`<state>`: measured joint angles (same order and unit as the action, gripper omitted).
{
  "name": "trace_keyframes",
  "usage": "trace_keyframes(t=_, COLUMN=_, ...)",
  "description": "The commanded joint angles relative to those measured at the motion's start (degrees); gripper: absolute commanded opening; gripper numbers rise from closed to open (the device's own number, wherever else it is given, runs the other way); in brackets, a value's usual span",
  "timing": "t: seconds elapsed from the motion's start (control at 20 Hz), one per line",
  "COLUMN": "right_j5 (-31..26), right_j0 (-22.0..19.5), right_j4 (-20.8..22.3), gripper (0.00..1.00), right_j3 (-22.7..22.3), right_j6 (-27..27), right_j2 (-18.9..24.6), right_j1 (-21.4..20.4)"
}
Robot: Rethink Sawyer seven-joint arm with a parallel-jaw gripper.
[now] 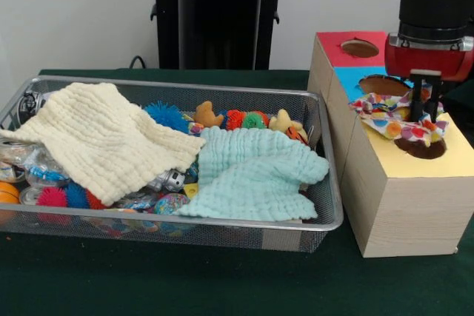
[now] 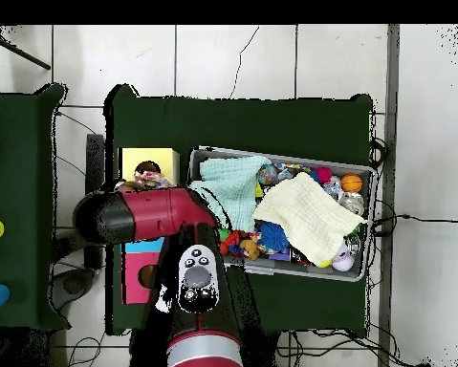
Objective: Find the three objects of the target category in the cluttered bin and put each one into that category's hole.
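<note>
Sorting state: wire bin [image 1: 329, 205] fills the left and centre of the front view; wooden box [image 1: 400, 205] stands at right.
Bin contents: cream cloth [image 1: 104, 138] at left, mint cloth [image 1: 255, 172] at centre, both draped over spiky balls and small toys.
Task thing: polka-dot cloth [image 1: 396, 120] lies on the box top, spread between the blue hole and the yellow hole [image 1: 422, 149], partly over the latter.
Gripper [image 1: 424, 112]: upper right, fingers closed on the polka-dot cloth.
Step in hand: judged as dropping this cloth into the yellow hole.
Next move: release squarely over the hole; cloth may snag on the rim.
Hidden: toys under both cloths; fingertips sit among cloth folds; overhead, the arm covers the middle of the box.
</note>
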<state>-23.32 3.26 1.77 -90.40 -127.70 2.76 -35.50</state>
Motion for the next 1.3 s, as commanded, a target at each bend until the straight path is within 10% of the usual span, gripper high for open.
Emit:
trace_keyframes(t=0.05, right_j5=3.8, right_j0=1.7, right_j4=0.6, gripper=0.00, right_j3=5.3, right_j6=-9.7, right_j2=-5.9, right_j1=4.6)
trace_keyframes(t=1.3, right_j5=-4.7, right_j0=1.6, right_j4=-1.8, gripper=0.00, right_j3=8.6, right_j6=-7.1, right_j2=-5.5, right_j1=15.5)
